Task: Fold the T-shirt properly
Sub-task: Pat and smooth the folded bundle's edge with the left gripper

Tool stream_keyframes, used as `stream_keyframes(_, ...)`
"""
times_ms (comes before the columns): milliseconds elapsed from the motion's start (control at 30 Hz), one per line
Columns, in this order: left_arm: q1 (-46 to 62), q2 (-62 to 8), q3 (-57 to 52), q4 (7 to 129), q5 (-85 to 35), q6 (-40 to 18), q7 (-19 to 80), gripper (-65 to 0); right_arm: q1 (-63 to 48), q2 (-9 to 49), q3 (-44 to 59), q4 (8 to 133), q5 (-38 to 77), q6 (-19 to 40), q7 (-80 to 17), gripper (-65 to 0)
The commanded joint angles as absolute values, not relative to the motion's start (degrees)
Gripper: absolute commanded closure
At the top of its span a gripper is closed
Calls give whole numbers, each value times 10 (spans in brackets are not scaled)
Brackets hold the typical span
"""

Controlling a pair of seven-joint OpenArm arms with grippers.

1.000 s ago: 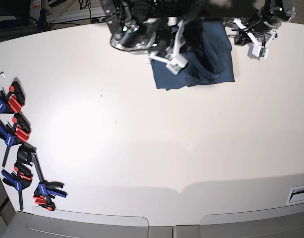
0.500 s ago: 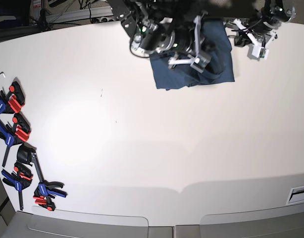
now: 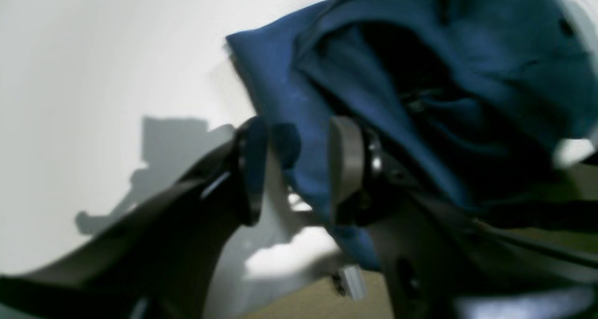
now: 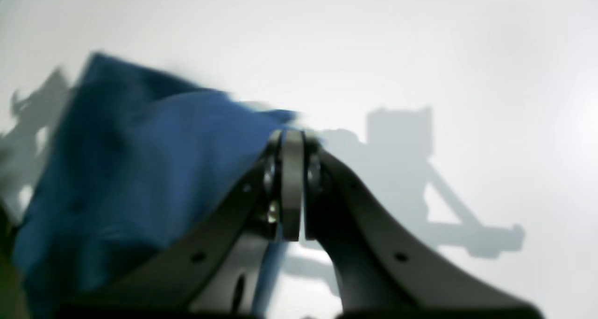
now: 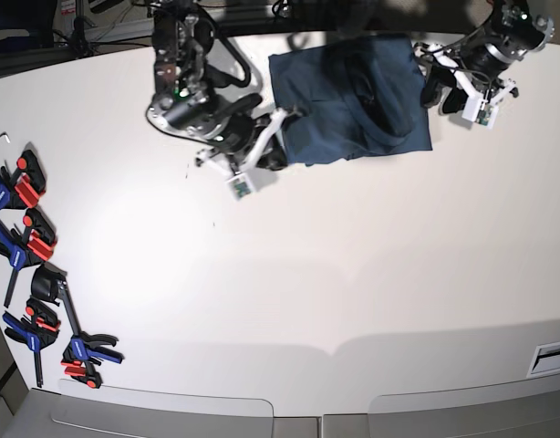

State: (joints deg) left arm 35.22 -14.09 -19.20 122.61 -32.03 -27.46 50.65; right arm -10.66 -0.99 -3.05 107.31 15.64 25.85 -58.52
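The dark navy T-shirt [image 5: 353, 100] lies bunched in a rough rectangle at the far edge of the white table [image 5: 307, 274]. My right gripper [image 5: 278, 146] is at the shirt's near-left corner. In the right wrist view its jaws [image 4: 292, 183] are pressed together with the blue cloth [image 4: 140, 169] lying below them. My left gripper [image 5: 432, 87] is at the shirt's right edge. In the left wrist view it [image 3: 296, 169] is open, with the shirt [image 3: 420, 53] below its fingers [image 3: 345, 165].
Several red-blue-black clamps [image 5: 25, 237] lie along the table's left edge. A white label plate [image 5: 554, 356] sits at the near right edge. Cables and dark equipment [image 5: 125, 18] run behind the far edge of the table.
My right arm has swung left and toward the near side, from over the shirt to its near-left corner, uncovering the shirt's left half. My left gripper has shifted slightly toward the shirt's right edge.
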Motion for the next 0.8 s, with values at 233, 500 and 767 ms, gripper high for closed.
stream_keyframes(233,391,-145,-195,1258,-503,-355,582,-235,-102,-2,47,1085,243,262,-574,0)
stream_keyframes(500,408,-145,-193,1233,-505,-361,578,-357,-102,-2,38,1085,247,262,-574,0)
stream_keyframes(767,408,-145,-147,1176,-514,-361,570,-357,-102,-2,34,1085,247,272,-573,0)
